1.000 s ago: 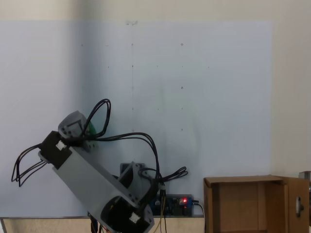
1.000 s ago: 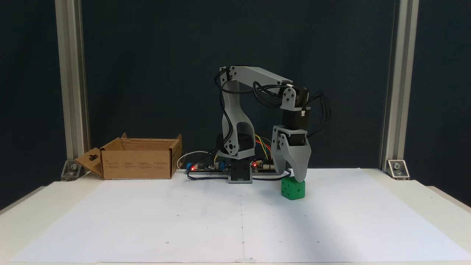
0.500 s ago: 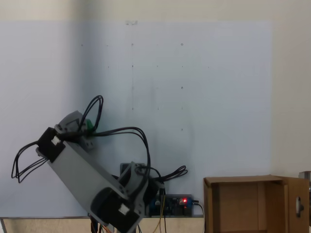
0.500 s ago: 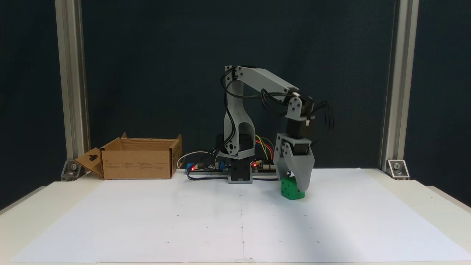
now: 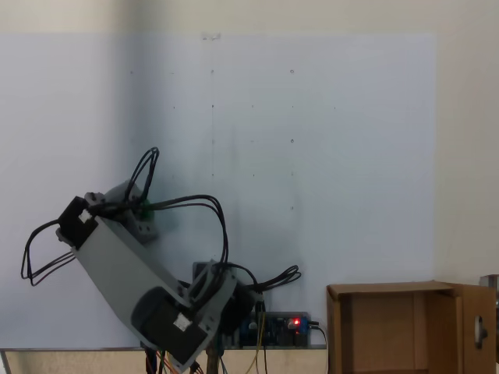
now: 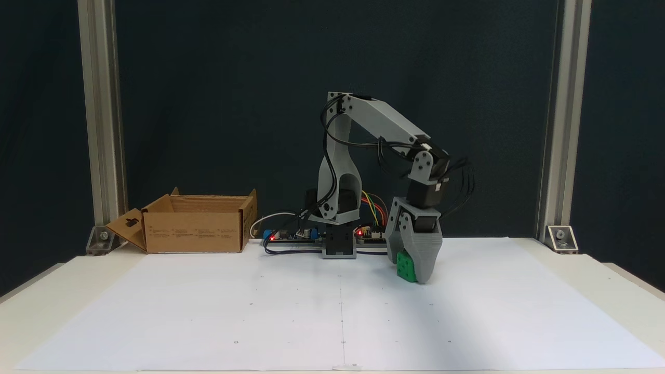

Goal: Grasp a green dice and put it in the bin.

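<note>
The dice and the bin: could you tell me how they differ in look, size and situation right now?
The dice is bright green; the bin is brown cardboard. The dice is a small solid cube; the bin is a much wider open-topped box with raised flaps. The dice sits between the fingers of the gripper; the bin stands apart, far left in that fixed view. Both rest on the table.

The desk (image 6: 618, 291) is pale and carries a large white paper sheet (image 6: 260, 311) marked with small dots; on the sheet sits the green dice (image 6: 406, 266), right of centre in a fixed view; behind the sheet stand the arm's base (image 6: 338, 248) with circuit boards (image 6: 291, 236), and the bin (image 6: 195, 224) at the far left.
</note>
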{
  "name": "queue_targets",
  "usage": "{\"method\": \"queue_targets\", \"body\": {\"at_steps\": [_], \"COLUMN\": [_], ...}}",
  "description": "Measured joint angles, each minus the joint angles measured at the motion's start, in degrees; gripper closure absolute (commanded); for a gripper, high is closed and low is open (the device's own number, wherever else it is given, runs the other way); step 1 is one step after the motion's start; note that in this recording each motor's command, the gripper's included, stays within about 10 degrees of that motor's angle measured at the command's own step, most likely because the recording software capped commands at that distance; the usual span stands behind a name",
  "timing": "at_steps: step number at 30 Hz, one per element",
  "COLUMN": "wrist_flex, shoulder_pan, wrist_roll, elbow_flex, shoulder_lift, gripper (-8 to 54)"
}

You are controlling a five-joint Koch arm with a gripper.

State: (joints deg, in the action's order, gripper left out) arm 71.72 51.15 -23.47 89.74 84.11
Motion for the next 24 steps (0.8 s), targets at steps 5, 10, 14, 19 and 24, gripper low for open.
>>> {"method": "queue_targets", "body": {"at_steps": [5,10,14,19,24], "wrist_flex": [-0.26,-0.44,-0.44,-1.67,-1.67], "shoulder_pan": [0.0,0.0,0.0,0.09,0.09], "wrist_roll": [0.0,0.0,-1.23,-4.13,-4.39], "elbow_flex": [0.97,0.79,0.7,1.05,1.14], "shoulder_lift": [-0.18,-0.09,0.0,1.85,1.93], "gripper": [17.2,19.2,32.7,33.7,33.7]}}
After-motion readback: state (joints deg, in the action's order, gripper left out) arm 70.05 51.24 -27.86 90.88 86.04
